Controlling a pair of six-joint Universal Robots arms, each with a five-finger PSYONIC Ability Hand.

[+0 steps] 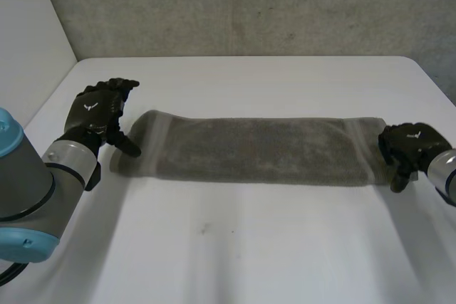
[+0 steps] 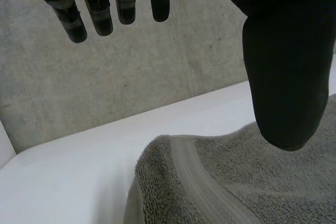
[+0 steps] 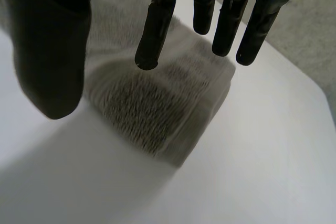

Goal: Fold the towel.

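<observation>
On the white table [image 1: 249, 247], a grey towel [image 1: 256, 151] lies flat as a long folded strip across the middle, with paler woven bands near both short ends. The left robot hand [image 1: 100, 112] sits just beside the towel's left end, released, fingers [image 2: 100, 14] straight and the thumb [image 2: 283, 77] over the cloth; whether the thumb touches it is hard to tell. A small pale mark on the back of this hand is too small to read. The right robot hand [image 1: 410, 144] is at the towel's right end, also released, its straight fingers [image 3: 155, 35] spread above the folded edge. Its arm is cut off at the edge of the head view.
</observation>
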